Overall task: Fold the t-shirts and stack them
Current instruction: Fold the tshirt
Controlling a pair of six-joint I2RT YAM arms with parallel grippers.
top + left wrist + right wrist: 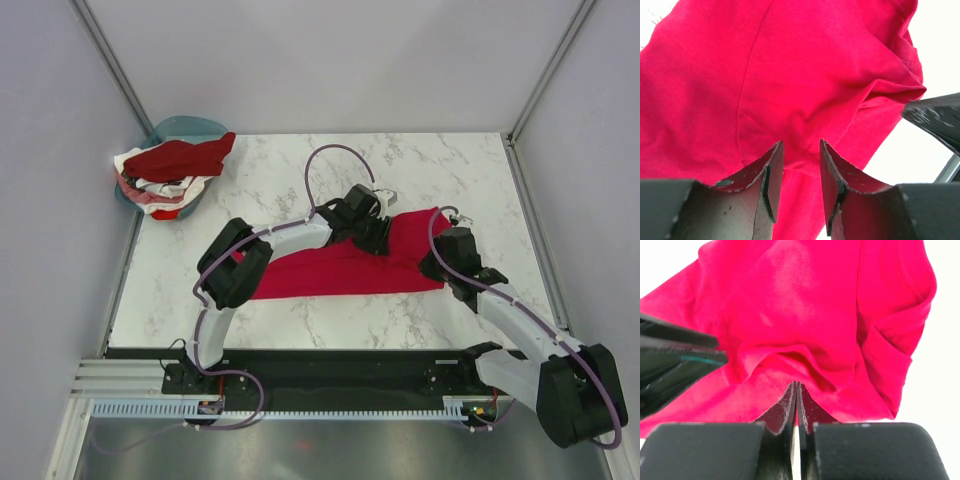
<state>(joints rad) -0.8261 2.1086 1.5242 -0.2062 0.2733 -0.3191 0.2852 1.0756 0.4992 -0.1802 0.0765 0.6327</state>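
Observation:
A bright crimson t-shirt [340, 270] lies stretched out across the middle of the marble table. My left gripper [380, 232] hangs over its upper right part, jaws open with cloth below them [801, 150] and nothing gripped. My right gripper [434, 268] is at the shirt's right end. Its jaws are shut [796, 385] and hold nothing, with the crimson cloth [805, 305] below them. More t-shirts, a dark red one [185, 155] on top of white and pink ones [150, 187], are heaped at the back left.
The heap sits in a teal basin [190, 126] at the table's back left corner. Frame posts and grey walls close in the sides. In the left wrist view the right gripper's finger [935, 117] shows at the right edge.

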